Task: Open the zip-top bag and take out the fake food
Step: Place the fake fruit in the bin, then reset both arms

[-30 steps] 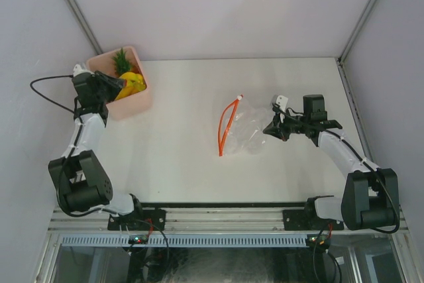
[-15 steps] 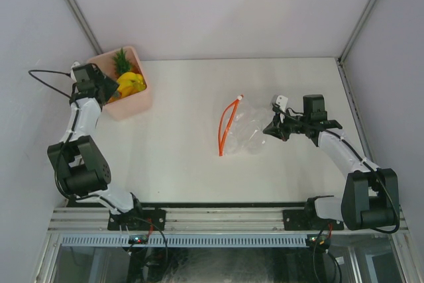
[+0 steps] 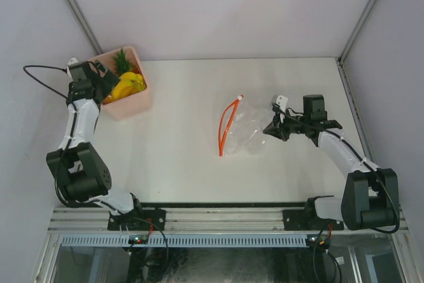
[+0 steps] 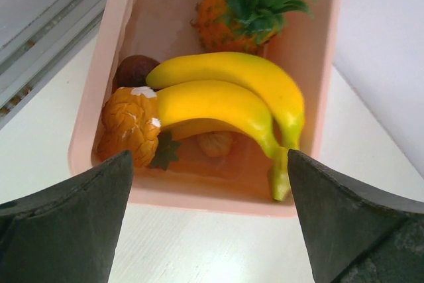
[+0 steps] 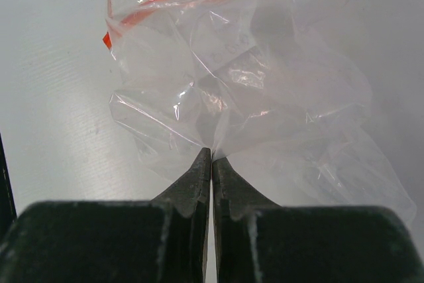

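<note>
Top view: we see the left gripper over the left edge of the pink bin, which sits at the far-left corner of the table. The fake food is in that bin, with the banana bunch in front and the pineapple behind. The zip-top bag is held up right of centre, well apart from the bin. Its zip strip runs along the left edge, the two halves bowed apart. The right gripper is at the bag's right edge.

Left wrist: the fingers are spread wide with nothing between them, just short of the bin's near wall. We see the bananas lying across the bin and a small orange piece touching their left end.

Right wrist: the jaws are pressed together, pinching a fold of the bag's clear film. The zip strip is on the side away from the gripper.
</note>
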{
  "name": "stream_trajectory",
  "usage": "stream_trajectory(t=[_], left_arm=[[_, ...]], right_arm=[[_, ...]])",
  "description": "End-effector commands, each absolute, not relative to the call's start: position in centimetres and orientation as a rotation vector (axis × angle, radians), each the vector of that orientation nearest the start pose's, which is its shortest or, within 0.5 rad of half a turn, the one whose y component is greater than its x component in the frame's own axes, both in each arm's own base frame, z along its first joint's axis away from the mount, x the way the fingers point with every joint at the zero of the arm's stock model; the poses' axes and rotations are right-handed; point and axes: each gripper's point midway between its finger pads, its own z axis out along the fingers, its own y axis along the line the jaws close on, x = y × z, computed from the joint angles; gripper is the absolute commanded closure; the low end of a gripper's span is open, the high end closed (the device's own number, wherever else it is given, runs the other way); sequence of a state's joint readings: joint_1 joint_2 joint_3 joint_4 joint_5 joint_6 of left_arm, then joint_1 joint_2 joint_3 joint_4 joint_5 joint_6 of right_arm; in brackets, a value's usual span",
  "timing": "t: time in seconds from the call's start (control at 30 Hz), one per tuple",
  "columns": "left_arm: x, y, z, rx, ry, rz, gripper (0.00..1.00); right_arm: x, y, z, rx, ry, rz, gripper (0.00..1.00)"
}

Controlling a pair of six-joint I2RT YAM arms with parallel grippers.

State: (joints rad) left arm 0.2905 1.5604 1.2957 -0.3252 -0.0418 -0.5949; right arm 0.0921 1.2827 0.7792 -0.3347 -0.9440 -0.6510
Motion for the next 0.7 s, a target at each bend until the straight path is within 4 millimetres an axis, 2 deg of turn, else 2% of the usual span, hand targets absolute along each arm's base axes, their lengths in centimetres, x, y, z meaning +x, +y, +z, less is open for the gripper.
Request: stream_trajectory(t=[0.0,0.2,0.3,0.47,0.57,0.67], left_arm=[[43.7,10.3,27.3,-0.771,1.778,-0.214,0.00],[42.2,4.1,31.3,-0.465,1.685,-0.496,0.00],[41.1,0.5,32.2,-0.329,1.683,-0.573,0.00],[38.1,-6.3,32.9,-0.106,1.631,-0.712,0.00],[36.5,-8.8,32.7,-0.060,1.569,-0.804,0.00],[35.2,-10.5,32.2,-0.047,1.527,-0.911,0.00]], right_arm=[[29.0,15.6,15.0,-1.155,1.725,0.771,1.00],[29.0,15.6,15.1,-1.153,1.722,0.773,1.00],[29.0,15.6,15.1,-1.153,1.719,0.773,1.00],[29.0,15.4,15.3,-1.156,1.716,0.775,1.00],[28.9,15.4,15.5,-1.154,1.711,0.778,1.00],[28.9,15.3,15.5,-1.155,1.708,0.783,1.00]])
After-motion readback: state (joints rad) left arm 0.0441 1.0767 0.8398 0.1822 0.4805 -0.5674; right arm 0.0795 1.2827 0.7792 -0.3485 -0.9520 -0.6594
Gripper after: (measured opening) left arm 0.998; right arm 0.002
